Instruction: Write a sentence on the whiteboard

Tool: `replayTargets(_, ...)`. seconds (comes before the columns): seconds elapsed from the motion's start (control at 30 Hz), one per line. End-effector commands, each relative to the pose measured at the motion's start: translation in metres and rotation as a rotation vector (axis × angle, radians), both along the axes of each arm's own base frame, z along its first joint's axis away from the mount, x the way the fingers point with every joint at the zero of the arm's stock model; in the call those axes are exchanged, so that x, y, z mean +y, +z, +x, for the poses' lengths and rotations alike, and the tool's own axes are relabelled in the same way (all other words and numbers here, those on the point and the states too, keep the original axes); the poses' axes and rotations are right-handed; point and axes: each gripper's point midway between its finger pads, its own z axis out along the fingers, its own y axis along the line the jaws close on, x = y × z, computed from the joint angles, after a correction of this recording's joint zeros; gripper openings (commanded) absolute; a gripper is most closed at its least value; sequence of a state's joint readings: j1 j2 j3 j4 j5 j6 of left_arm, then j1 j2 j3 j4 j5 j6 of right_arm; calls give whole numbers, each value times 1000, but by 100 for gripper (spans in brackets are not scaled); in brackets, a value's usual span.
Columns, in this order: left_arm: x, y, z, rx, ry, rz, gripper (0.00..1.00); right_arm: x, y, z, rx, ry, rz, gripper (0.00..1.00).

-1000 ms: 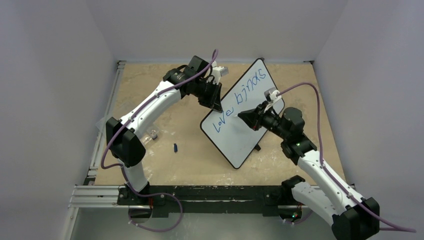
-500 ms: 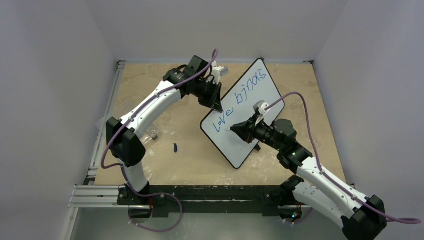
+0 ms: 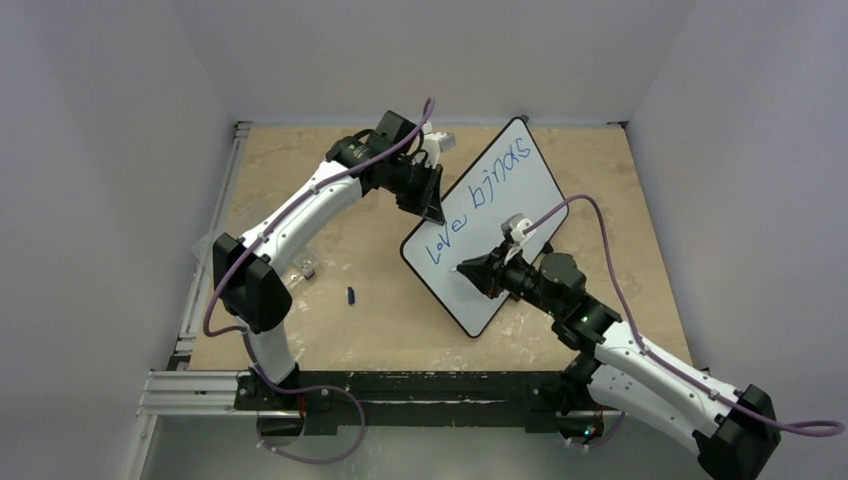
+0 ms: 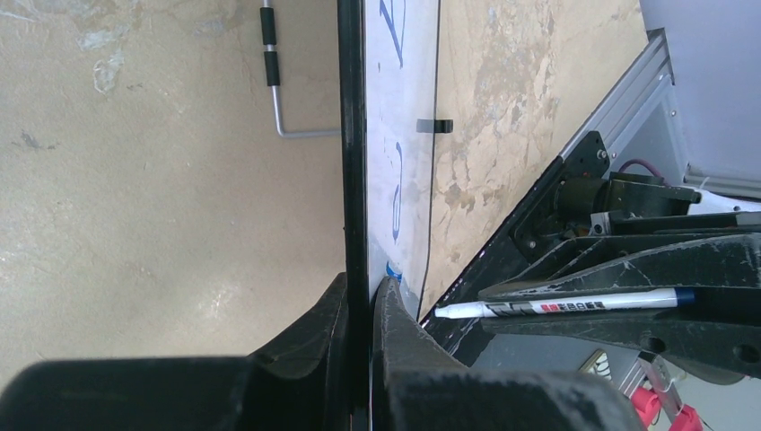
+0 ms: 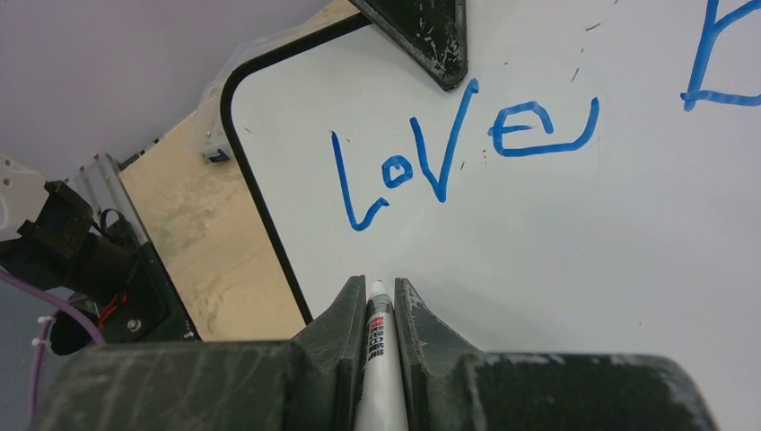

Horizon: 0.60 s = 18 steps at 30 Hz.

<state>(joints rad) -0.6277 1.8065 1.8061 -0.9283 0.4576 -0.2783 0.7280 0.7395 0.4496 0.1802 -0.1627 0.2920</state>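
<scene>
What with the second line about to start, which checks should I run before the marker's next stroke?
1. Hold of the left gripper on the whiteboard: ok, it is shut on the board's edge.
2. Hold on the marker: ok, the right gripper is shut on it, tip forward.
3. Tip position: ok, it is below the start of the writing, close to the rim.
4. Blank space under the first line: ok.
5. Tip touching the board: cannot tell.
</scene>
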Motion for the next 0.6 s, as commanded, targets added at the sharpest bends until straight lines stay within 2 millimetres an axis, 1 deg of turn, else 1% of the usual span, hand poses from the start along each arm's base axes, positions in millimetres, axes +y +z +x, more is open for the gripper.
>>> replayTargets(0.0,9,-48,3,-3,-18,161,0,3,1,6,0,-41,11,0)
replayTargets(0.17,8,-50,4,14,-14,156,0,6,-3,8,8,-51,6,0)
replayTargets(0.57,8,-53,6,40,-6,141,0,3,-23,10,62,-80,-18,0)
